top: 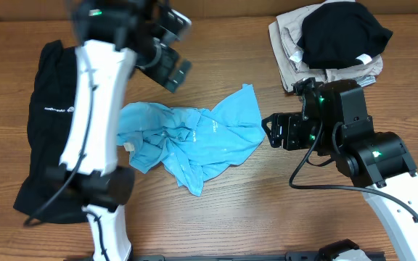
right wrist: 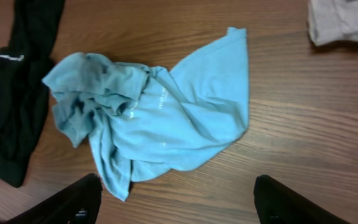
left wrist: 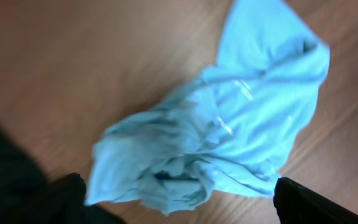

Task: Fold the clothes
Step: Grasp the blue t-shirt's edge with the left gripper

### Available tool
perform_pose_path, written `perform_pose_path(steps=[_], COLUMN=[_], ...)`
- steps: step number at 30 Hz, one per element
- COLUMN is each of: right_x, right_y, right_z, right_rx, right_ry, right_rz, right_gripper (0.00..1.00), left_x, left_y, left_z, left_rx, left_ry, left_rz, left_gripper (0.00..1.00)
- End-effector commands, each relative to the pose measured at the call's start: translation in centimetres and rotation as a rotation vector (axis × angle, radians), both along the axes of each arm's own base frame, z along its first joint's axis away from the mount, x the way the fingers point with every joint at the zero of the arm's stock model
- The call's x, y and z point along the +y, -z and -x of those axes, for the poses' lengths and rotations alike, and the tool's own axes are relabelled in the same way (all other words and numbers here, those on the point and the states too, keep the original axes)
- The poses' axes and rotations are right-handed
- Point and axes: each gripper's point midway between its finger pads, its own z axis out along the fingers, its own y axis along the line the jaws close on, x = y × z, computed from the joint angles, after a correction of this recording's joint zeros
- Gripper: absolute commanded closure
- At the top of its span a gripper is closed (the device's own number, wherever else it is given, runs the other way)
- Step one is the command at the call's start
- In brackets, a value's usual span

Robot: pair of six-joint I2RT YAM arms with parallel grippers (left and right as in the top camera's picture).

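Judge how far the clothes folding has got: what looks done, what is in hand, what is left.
Done: a stack of clothes looks folded at the far right. In hand: nothing; the left end effector and right end effector stand open, gripping nothing. Left: the blue T-shirt lies crumpled mid-table, and the black garment on the left lies stretched out.
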Motion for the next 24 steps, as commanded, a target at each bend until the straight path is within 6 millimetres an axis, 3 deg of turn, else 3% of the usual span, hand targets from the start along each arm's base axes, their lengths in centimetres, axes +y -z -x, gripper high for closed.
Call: perform_pose_path(steps=[1, 6, 12, 18, 22, 24], right_x=[-2.0, -5.6, -8.9, -9.6, -9.6, -9.6], right_y=[-0.8, -0.5, -0.5, -0.5, -0.5, -0.5], right_z=[-0.9, -1.7, -2.3, -2.4, -2.4, -2.4], right_rx=[-0.026, -0.007, -0.002, -0.003, -0.003, -0.003], right_ry=[0.077, 0.193, 0.301, 0.325, 0.325, 0.325], right_rz=[0.026, 0.032, 0.03, 0.031, 0.031, 0.031], right_gripper=[0.17, 0.16, 0.14, 0.13, 0.13, 0.13], left_x=[-2.2, -3.1, -2.4, -2.2, -2.3, -2.2], left_y=[5.6, 10.5, 13.9, 15.9, 17.3, 18.1], left_z=[0.6, 1.2, 1.1, 2.0, 2.8, 3.1], left_rx=[0.154, 0.278, 0.344, 0.406, 0.437, 0.453], left_ry=[0.127, 0.165, 0.138, 0.134, 0.143, 0.14], left_rz=[-0.034, -0.101, -0.17, -0.205, -0.221, -0.226], left_gripper=[0.0, 0.0, 0.0, 0.01, 0.07, 0.16])
